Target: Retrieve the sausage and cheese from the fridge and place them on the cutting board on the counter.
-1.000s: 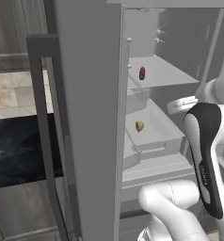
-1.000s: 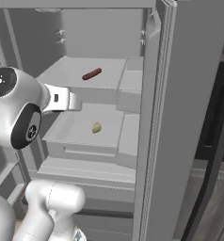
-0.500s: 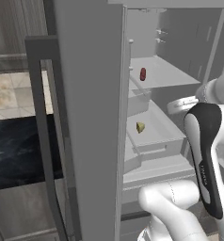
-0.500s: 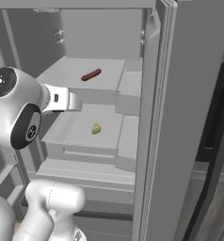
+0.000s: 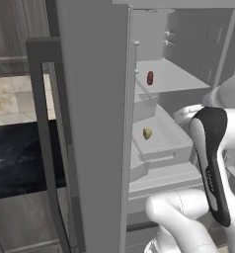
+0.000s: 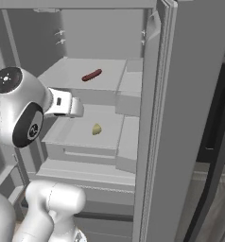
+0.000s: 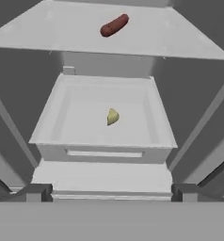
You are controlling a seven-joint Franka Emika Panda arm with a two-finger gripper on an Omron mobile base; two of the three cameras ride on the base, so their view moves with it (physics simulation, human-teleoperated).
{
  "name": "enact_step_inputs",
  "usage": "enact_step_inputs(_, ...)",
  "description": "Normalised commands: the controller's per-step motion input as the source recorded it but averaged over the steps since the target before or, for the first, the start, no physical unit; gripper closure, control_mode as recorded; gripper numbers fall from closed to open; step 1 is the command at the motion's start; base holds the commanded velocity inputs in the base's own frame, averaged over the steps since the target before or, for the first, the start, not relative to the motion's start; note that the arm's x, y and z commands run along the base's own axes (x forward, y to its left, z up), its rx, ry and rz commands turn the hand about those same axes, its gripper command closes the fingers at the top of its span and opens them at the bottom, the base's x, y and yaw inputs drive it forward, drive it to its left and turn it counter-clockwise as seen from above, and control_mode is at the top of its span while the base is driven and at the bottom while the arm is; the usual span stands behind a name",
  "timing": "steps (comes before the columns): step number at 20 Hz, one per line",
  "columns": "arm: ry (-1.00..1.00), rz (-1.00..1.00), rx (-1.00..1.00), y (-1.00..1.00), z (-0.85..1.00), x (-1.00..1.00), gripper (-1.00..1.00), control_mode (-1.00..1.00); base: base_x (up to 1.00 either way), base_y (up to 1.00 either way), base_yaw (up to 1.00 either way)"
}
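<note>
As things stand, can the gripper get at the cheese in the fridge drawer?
Probably yes. The fridge door is open, the cheese lies alone in an open-topped drawer, and the open gripper faces it with nothing between.

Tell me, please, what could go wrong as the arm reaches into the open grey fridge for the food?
1. The small yellow cheese chunk lies in a walled grey tray; the open gripper may clip the front wall while descending.
2. The dark red-brown sausage lies on the flat upper shelf and, being rounded, might roll when nudged.
3. The open fridge door stands close beside the arm and could be struck when it swings out.
</note>
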Motion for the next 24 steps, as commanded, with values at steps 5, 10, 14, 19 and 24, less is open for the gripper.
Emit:
enact_step_inputs(5, 0.10, -0.10, 0.01, 0.00, -0.35, 0.09, -1.00, -1.00, 0.00, 0.00, 0.00)
enact_step_inputs(10, 0.00, -0.08, 0.00, 0.00, -0.39, 0.28, -1.00, -1.00, 0.00, 0.00, 0.00)
enact_step_inputs(14, 0.00, -0.04, 0.00, 0.00, -0.36, 0.28, -1.00, -1.00, 0.00, 0.00, 0.00)
enact_step_inputs(19, 0.00, -0.02, 0.01, 0.00, -0.37, 0.30, -1.00, -1.00, 0.00, 0.00, 0.00)
enact_step_inputs(24, 0.00, 0.00, 0.02, 0.00, -0.39, 0.15, -1.00, -1.00, 0.00, 0.00, 0.00)
